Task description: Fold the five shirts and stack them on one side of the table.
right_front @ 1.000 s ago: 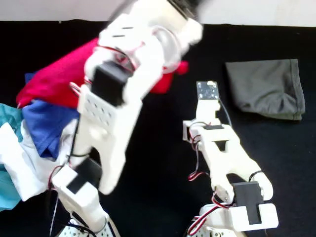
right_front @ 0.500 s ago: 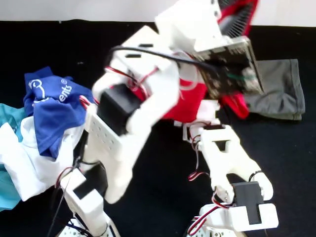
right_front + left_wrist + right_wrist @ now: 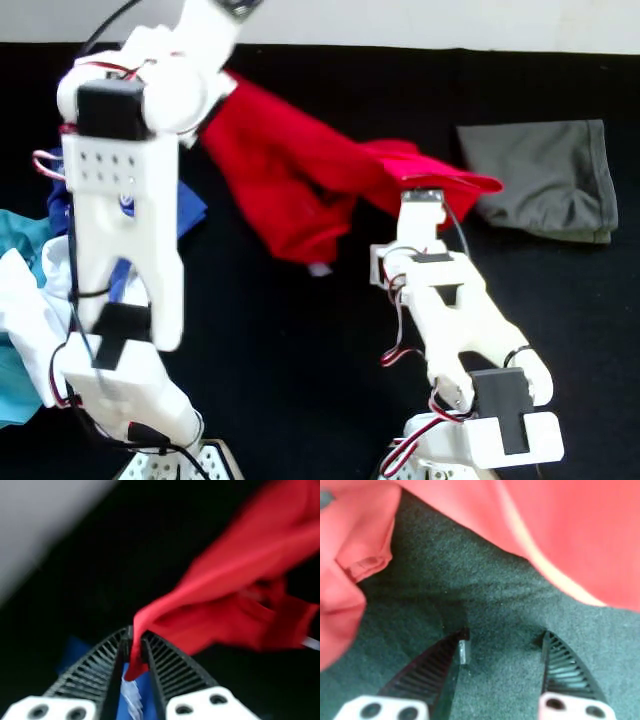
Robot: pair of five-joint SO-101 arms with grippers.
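My left claw (image 3: 132,636) was shut on a thin pinch of the red shirt (image 3: 290,190), held high over the far left of the bench (image 3: 300,360); the cloth trailed through the air towards my right claw (image 3: 502,639), whose jaws stood open over bare bench with red folds hanging just above them. The worry was that pinch; the wrist view was smeared, so I could only guess how much cloth sat between the jaws, and a tug might have pulled it free. The far end lay behind and beneath my right hand's camera end; it could have snagged there, or blocked that camera when I needed it. The folded grey shirt (image 3: 540,175) lay just beside the trailing hem; a drag across could have undone it. The unfolded heap (image 3: 30,320) waited at the left.
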